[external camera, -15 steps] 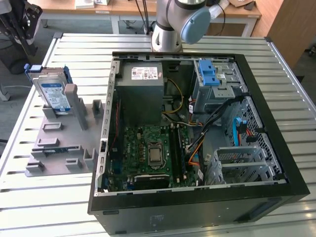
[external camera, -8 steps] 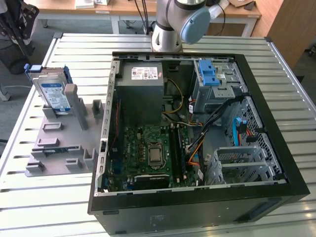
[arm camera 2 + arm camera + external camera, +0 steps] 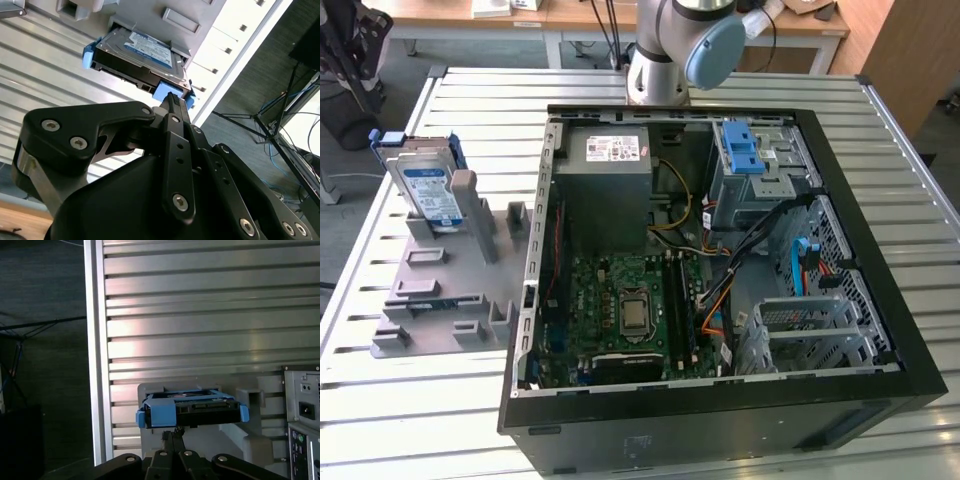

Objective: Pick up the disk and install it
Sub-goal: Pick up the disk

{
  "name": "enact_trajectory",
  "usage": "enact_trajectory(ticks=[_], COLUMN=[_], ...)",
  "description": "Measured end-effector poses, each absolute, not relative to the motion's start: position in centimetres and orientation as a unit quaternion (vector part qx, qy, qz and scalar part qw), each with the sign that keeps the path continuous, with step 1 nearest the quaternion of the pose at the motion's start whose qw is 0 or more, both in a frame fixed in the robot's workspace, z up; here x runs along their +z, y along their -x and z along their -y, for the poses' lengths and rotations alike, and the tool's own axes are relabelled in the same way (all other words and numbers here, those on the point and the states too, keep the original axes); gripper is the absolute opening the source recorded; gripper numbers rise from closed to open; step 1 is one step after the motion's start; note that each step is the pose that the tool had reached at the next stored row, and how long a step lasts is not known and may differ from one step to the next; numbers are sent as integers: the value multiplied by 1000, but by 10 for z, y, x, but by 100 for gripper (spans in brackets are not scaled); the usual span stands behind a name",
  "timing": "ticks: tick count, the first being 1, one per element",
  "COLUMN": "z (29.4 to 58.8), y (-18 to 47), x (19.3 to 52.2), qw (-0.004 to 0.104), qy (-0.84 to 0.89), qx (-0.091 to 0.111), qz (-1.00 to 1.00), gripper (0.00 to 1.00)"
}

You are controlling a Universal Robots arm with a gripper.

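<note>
1. Work surface: a slatted metal table [image 3: 470, 90] carries an open computer case [image 3: 720, 400] lying on its side, with a grey holder plate [image 3: 440, 275] just beside it on the exterior view's left.
2. Task item: the disk [image 3: 425, 188] stands tilted at the far end of the holder plate, leaning on a grey post, with its label facing up and towards the near side. It is outside the case and not installed.
3. Case interior, exterior view: a grey power-supply box [image 3: 615, 190] sits at the far side. A green motherboard [image 3: 630, 310] lies nearer. A blue latch [image 3: 745, 150] sits far, towards the exterior view's right. A pale drive cage [image 3: 810, 330] sits at the near side on the exterior view's right.
4. Arm: its base joint [image 3: 670, 45] stands at the far edge of the table.
5. Second wrist view: the disk [image 3: 145, 52] shows its labelled face and one long edge. The gripper [image 3: 172, 98] points at the blue rail [image 3: 167, 92] on the disk's end.
6. First wrist view: the disk [image 3: 200, 410] is seen end-on, with blue rails on both sides. The case's rear panel [image 3: 302, 405] stands beside it.
7. Pincer state: in the first wrist view the gripper [image 3: 172, 432] has its fingertips pressed together, and nothing is held between them. The wrist views do not show whether the tips reach the rail.
</note>
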State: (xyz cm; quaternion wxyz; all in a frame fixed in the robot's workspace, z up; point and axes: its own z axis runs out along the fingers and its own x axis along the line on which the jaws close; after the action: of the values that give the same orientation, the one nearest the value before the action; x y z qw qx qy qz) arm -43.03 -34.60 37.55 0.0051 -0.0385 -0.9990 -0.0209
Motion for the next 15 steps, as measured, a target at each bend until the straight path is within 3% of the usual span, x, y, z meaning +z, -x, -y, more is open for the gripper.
enact_trajectory(ticks=[15], z=[346], y=[432], x=[375], qw=[6], qy=[12], qx=[-21], qz=[1000], gripper=[11])
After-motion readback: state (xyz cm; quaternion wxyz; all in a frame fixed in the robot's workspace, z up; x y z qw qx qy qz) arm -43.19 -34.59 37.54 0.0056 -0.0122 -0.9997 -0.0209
